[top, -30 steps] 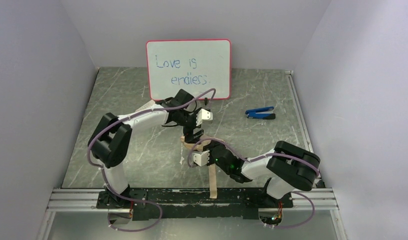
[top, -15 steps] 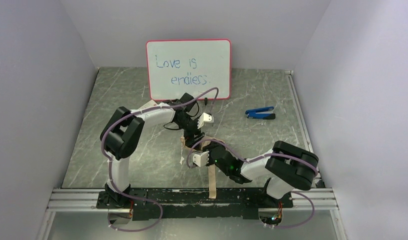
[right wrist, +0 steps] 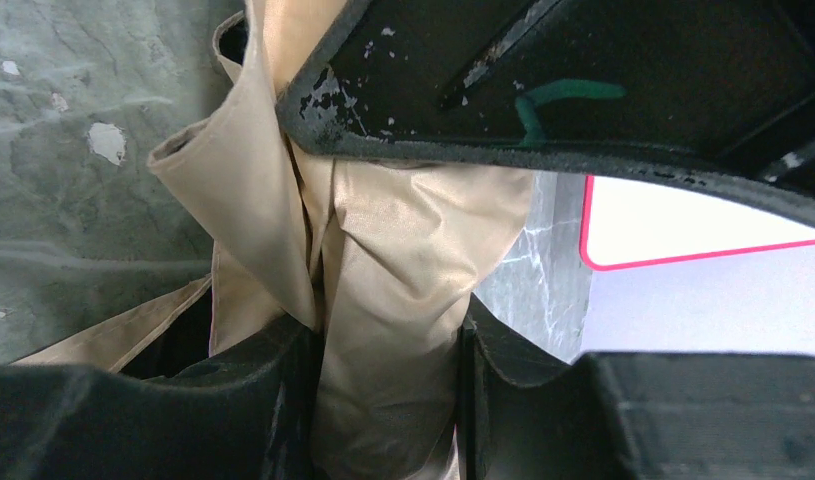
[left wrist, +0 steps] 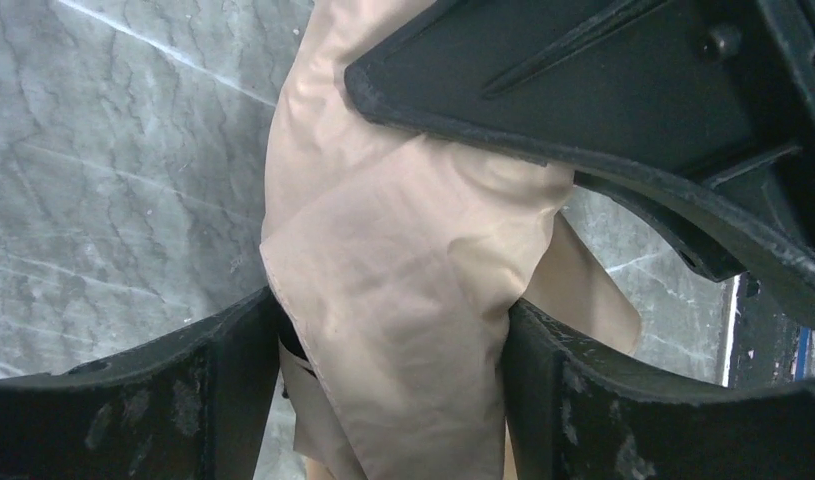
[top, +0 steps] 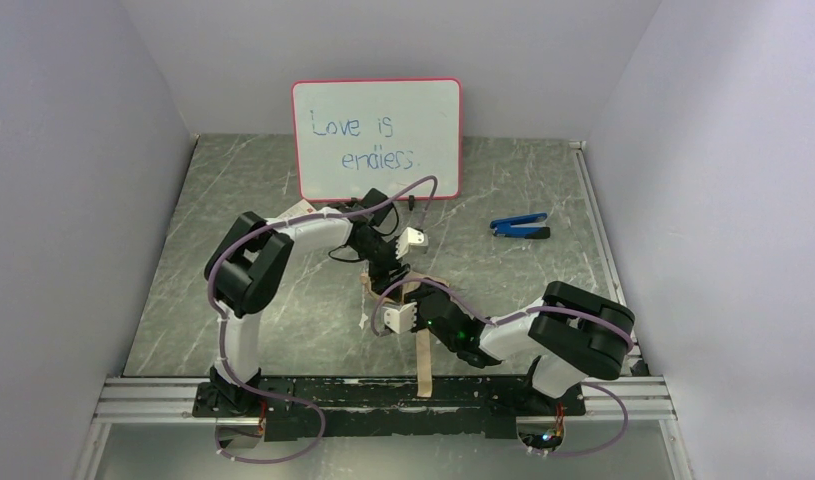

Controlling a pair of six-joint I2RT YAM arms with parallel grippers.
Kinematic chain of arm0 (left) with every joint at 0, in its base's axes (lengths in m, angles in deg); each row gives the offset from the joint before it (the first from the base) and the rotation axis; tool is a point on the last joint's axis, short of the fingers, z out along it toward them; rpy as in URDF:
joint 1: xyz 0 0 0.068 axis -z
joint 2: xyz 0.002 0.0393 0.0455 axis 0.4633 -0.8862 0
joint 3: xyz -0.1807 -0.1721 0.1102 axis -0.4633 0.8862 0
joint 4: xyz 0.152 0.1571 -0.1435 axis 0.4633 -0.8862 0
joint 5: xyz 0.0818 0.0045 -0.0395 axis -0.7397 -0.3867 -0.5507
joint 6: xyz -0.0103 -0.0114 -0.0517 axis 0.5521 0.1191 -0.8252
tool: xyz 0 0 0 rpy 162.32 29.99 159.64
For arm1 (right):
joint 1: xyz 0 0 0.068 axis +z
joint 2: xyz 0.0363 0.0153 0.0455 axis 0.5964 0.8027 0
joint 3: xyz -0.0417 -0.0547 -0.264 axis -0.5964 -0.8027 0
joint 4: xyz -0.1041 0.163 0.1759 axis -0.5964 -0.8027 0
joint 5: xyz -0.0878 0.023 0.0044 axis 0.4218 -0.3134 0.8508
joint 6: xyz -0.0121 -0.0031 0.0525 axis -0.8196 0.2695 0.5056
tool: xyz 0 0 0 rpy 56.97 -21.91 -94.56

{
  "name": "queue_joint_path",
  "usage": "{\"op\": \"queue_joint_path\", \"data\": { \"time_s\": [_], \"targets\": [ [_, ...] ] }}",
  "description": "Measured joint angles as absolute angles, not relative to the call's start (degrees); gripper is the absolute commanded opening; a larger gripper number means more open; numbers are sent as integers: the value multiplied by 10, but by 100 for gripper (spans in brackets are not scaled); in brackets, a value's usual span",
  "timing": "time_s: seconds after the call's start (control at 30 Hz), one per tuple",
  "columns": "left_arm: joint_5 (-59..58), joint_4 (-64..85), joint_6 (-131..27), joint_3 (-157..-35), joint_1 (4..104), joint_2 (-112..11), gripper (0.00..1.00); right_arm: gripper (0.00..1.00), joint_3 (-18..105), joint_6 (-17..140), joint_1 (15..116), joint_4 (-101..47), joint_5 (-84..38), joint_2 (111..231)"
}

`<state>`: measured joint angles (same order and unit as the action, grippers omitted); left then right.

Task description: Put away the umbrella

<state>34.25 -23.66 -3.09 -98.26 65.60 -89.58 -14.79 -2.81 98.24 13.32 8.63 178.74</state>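
The umbrella is folded into a narrow tan bundle lying lengthwise on the table, from the middle down to the front rail. My left gripper is still open but closing around its far end; the left wrist view shows tan fabric between both fingers. My right gripper is shut on the bundle just nearer, with creased tan fabric squeezed between its fingers. The two grippers sit almost touching. The handle is hidden.
A whiteboard with a red rim stands at the back centre; it also shows in the right wrist view. A blue-black clip tool lies at the right rear. Grey walls close in both sides.
My left arm's elbow has swung right and raised, bringing the left gripper slightly nearer the right one. The right arm and the umbrella bundle have barely moved.
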Motion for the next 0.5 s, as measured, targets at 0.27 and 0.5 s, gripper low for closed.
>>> {"op": "queue_joint_path", "data": {
  "time_s": [0.27,0.5],
  "targets": [
    [342,-245,-31,-997,669,-907,56,17,-147,-26,982,133,88,1788],
    [336,-253,-16,-997,677,-908,18,23,-146,-24,982,131,89,1788]
  ]
}}
